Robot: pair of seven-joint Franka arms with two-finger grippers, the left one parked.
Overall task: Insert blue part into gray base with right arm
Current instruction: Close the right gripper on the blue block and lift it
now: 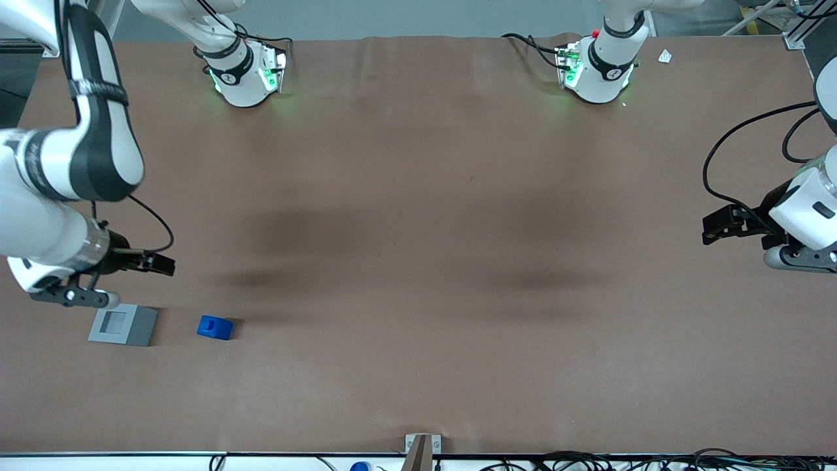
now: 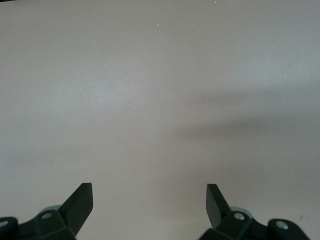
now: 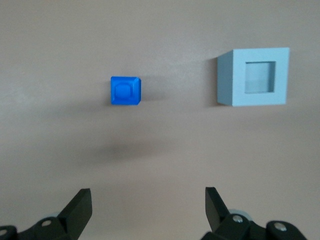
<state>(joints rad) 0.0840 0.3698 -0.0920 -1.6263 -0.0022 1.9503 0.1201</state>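
On the brown table (image 1: pixel 418 261) I see my right arm (image 1: pixel 85 131), gripper (image 1: pixel 157 263) spread and empty above bare table near the gray base (image 1: pixel 123 325), the blue part (image 1: pixel 215 327) just beside it; band lettering unreadable.

The gripper (image 3: pixel 148 210) hung spread and empty above bare table (image 1: pixel 418 261), farther from the front camera than the blue part (image 1: pixel 214 327) and gray base (image 1: pixel 123 325). Those two sat apart, open tabletop between and around them.
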